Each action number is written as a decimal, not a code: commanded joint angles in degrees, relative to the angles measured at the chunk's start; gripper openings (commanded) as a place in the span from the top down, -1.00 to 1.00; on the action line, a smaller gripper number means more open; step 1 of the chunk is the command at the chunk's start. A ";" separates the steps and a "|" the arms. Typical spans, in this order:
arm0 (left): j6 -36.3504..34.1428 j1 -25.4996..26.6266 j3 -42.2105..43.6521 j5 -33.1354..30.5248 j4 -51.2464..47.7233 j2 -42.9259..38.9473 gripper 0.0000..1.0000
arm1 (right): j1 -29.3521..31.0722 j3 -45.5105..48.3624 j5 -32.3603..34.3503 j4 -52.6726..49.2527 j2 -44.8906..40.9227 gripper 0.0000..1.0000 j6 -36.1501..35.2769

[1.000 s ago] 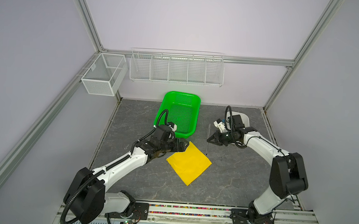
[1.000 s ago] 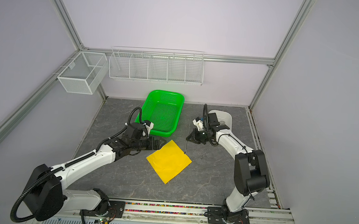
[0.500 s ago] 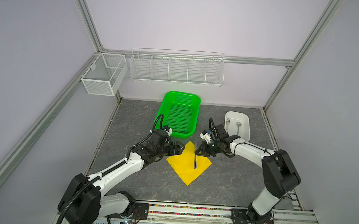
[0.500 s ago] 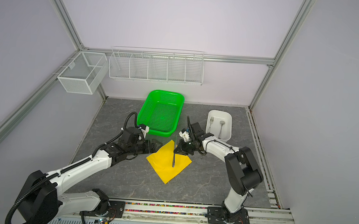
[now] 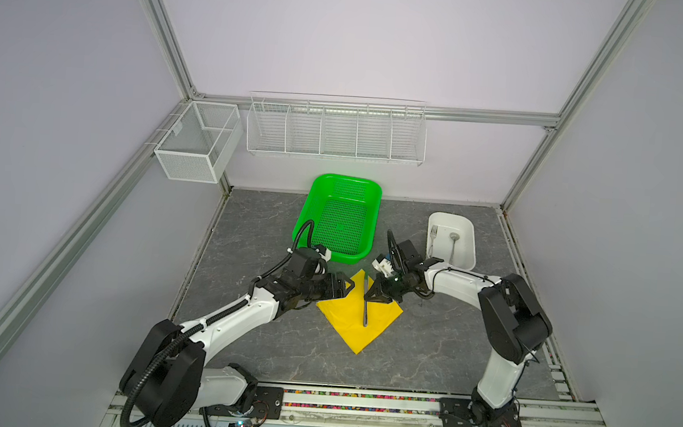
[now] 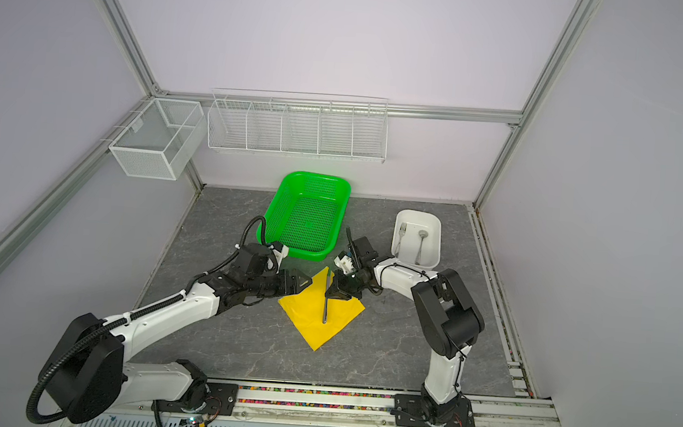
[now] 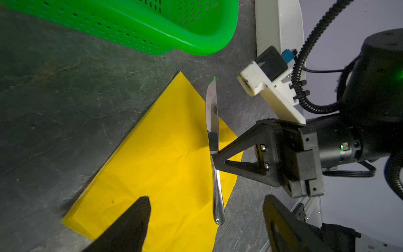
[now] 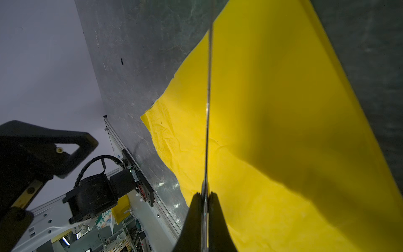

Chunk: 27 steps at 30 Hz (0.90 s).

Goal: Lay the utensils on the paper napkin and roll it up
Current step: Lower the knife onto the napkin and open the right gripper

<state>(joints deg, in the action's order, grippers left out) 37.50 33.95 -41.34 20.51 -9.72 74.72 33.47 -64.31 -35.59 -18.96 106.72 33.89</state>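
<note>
Mirror-polished metal knife (image 7: pixel 212 117), bright with reflections, and a matt yellow paper napkin (image 7: pixel 152 163), faintly creased and embossed along its edge. The tabletop (image 7: pixel 65 87) is dull grey with a stone pattern. The perforated green basket (image 7: pixel 130 28) is glossy plastic. The fingers (image 7: pixel 239 144) of the right gripper (image 7: pixel 214 161) are matt black. Smooth white tray (image 5: pixel 467 241), possibly plastic. Shiny metal fork (image 5: pixel 433 236) and spoon (image 5: pixel 453 236). White-coated wire racks (image 5: pixel 336 130).
</note>
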 commanded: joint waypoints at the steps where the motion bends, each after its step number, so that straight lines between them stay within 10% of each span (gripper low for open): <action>1: 0.57 -0.38 -0.05 1.25 0.24 1.58 -0.64 | 0.73 -1.82 -0.47 0.24 2.34 0.86 0.30; 27: -0.13 -0.82 -0.69 2.91 -0.82 6.32 -0.58 | 0.82 -7.38 2.22 -3.31 8.67 0.82 -2.87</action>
<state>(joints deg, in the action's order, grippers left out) 37.71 33.36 -41.34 22.81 -9.93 80.64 33.95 -70.52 -33.85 -20.29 114.39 32.12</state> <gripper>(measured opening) 0.789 0.092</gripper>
